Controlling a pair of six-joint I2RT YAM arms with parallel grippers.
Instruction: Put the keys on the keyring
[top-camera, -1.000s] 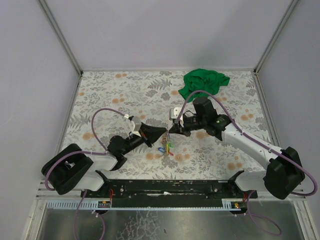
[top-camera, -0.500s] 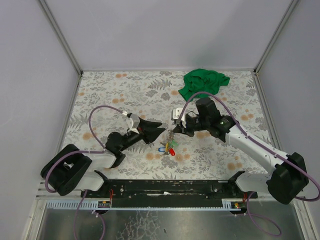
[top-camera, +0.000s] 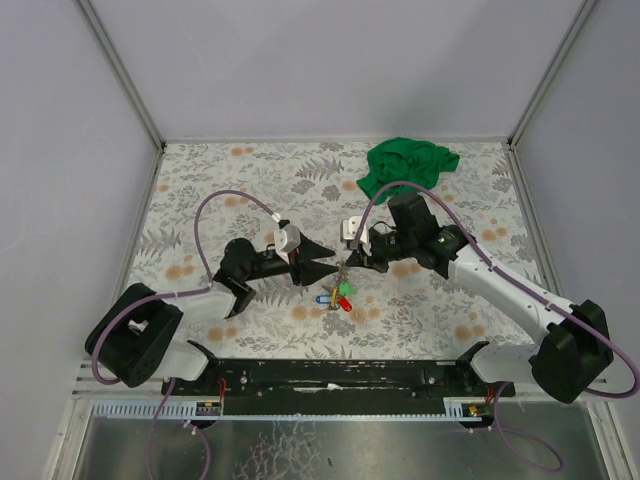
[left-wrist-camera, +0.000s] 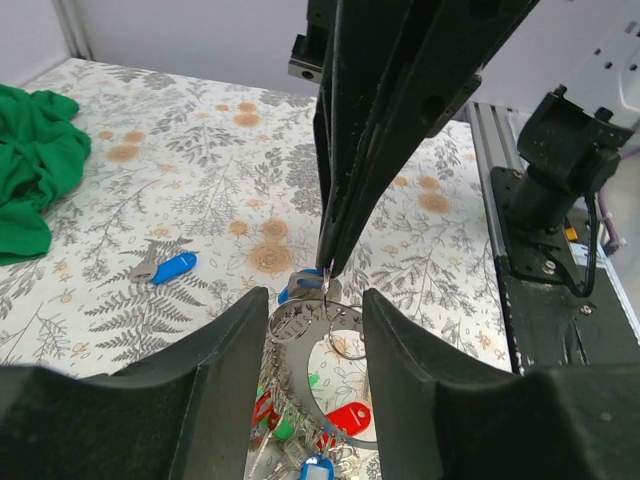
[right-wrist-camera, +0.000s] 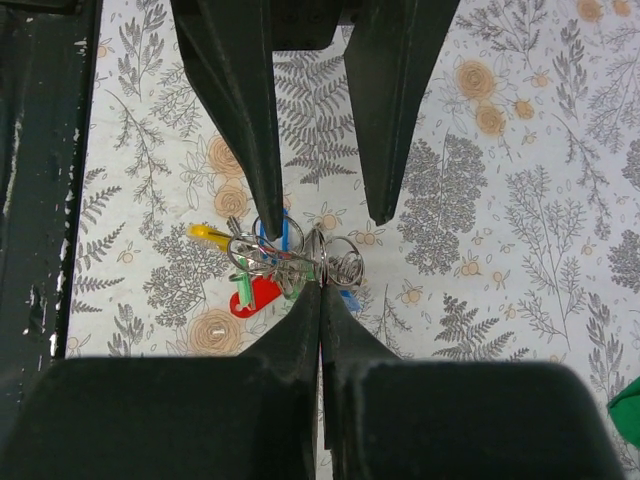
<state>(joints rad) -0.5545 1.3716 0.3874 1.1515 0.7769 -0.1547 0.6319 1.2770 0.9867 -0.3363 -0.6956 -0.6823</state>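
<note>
The keyring (left-wrist-camera: 294, 369), a silvery wire loop, hangs from my right gripper (right-wrist-camera: 321, 272), which is shut on its top edge. Several keys with red (left-wrist-camera: 347, 418), green and blue heads dangle from it in a bunch (top-camera: 340, 296) just above the table. A yellow-headed key (right-wrist-camera: 205, 233) and a red one (right-wrist-camera: 255, 297) show in the right wrist view. My left gripper (left-wrist-camera: 315, 300) is open, its fingers on either side of the loop without touching it. Tip to tip, it faces the right gripper (top-camera: 346, 262) mid-table. One blue key (left-wrist-camera: 170, 268) lies loose on the table.
A crumpled green cloth (top-camera: 405, 163) lies at the back right of the floral table top (top-camera: 220, 190). Grey walls close in the back and both sides. The black base rail (top-camera: 340, 375) runs along the near edge.
My left gripper has gone from shut to open and now stands astride the loop. The left forearm has turned a little, almost in place. My right gripper has stayed shut on the keyring.
</note>
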